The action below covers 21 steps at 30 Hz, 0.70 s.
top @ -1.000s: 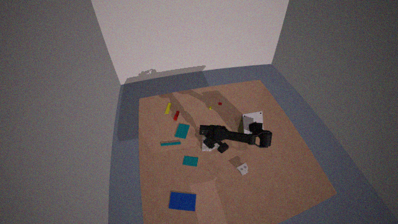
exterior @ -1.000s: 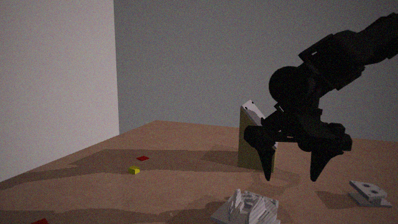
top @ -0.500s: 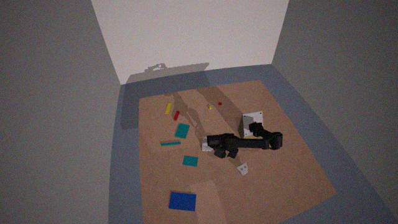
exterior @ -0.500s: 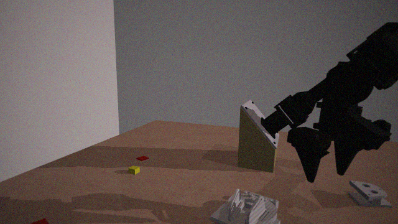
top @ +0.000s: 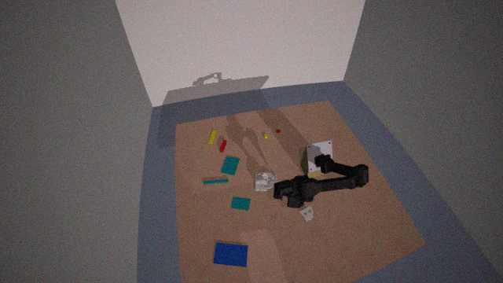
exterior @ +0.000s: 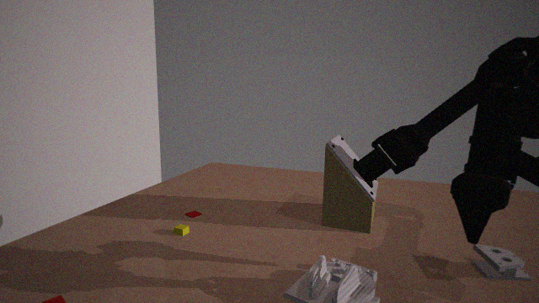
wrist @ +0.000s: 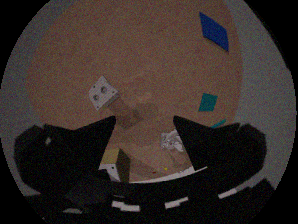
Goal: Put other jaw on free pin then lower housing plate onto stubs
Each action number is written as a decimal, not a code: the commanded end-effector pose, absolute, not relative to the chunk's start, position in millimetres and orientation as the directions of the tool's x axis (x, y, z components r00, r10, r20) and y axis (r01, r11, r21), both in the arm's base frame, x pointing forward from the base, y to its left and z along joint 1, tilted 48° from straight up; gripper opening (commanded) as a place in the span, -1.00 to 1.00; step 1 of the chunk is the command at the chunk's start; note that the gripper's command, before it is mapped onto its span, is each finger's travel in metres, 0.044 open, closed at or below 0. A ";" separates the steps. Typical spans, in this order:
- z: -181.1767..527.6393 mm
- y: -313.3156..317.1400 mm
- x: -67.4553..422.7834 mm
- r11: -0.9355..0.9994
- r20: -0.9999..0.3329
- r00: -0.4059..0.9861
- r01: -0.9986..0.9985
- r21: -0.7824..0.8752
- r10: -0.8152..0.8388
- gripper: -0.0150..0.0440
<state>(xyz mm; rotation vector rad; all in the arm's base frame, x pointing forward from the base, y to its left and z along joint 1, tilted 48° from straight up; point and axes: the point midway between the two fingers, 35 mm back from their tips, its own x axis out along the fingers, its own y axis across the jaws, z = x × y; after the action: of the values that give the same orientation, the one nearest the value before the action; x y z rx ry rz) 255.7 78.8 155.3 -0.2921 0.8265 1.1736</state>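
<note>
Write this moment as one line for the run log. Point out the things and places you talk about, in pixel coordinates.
gripper (top: 284, 201) (wrist: 145, 117): open, nothing between fingers | housing plate (top: 306, 213) (exterior: 501, 258) (wrist: 102, 93): apart from jaw assembly (top: 264, 181) (exterior: 337, 282) (wrist: 171, 141) | task: unfinished
</note>
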 end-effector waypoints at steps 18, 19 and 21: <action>191.7 120.3 184.6 0.019 -0.674 0.128 -0.986 -0.167 0.727 1.00; 193.0 121.7 181.1 0.001 -0.673 0.128 -0.983 -0.185 0.729 1.00; 194.6 123.5 176.3 -0.022 -0.670 0.127 -0.978 -0.209 0.731 1.00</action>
<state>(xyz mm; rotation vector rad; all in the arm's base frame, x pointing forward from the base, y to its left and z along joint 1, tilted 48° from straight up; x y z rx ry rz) 186.8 119.7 193.5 -0.6998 0.4668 1.3962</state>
